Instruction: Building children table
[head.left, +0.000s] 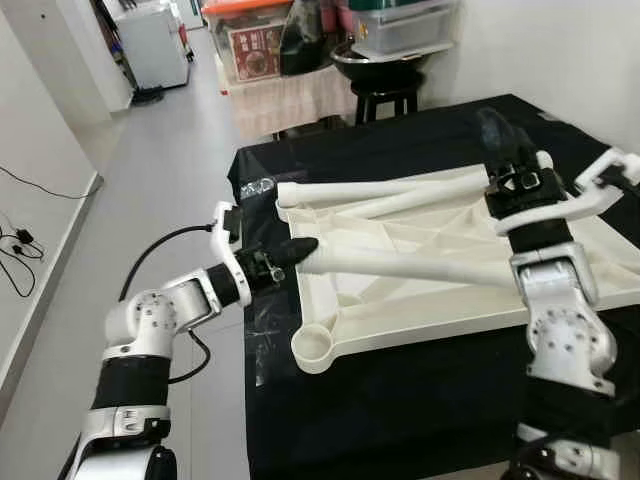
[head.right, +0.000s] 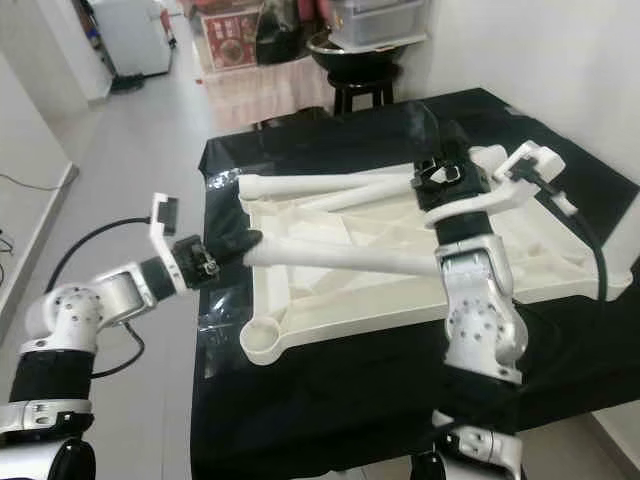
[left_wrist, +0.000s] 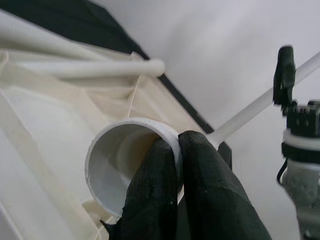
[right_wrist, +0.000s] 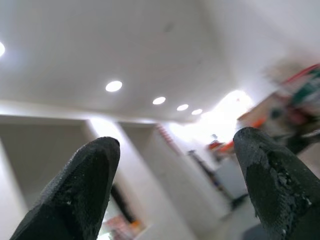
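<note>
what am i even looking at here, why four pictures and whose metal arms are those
The arms belong to a humanoid robot. Two pictures come from its head, looking down; two come from cameras on its wrists. On a black-covered table lies a white plastic tabletop, upside down, with loose white legs across it. The left gripper has its black fingers pinched on the open rim of one table leg. The right gripper is raised above the tabletop, fingers apart, holding nothing; its wrist camera points up at the ceiling.
</note>
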